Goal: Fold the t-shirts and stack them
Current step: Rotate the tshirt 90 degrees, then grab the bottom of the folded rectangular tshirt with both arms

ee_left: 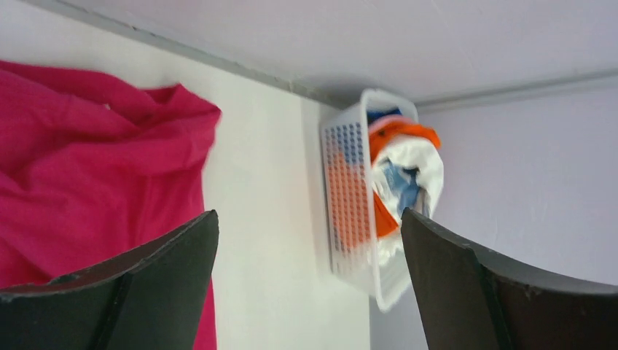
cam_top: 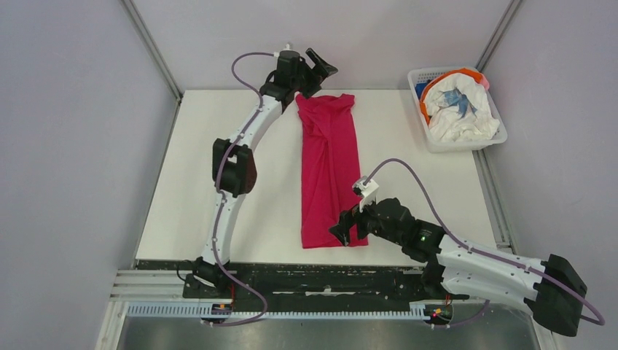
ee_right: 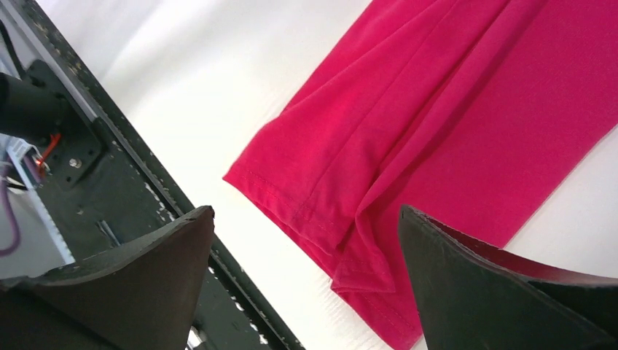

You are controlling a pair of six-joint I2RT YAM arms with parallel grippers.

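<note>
Half-folded stage, I judge. Table [cam_top: 218, 182] holds the red shirt [cam_top: 331, 168], a long narrow strip, collar far, hem near. Basket [cam_top: 466, 144] at far right keeps the other shirts [cam_top: 463, 109]. My left gripper [ee_left: 306, 226] gapes empty beside the collar; my right gripper [ee_right: 306, 219] gapes empty over the hem. Next move: pinch the hem and carry it to the collar.

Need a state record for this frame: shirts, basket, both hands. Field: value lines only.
magenta shirt: folded lengthwise into a narrow strip, flat on the table, neck end far, hem end near
left hand: open, empty, by the strip's far end
right hand: open, empty, by the near hem
basket: far right corner of the table, apart from the strip
basket contents: white shirt with blue print on top, orange shirt and blue cloth showing at its edge
stack: not started
</note>
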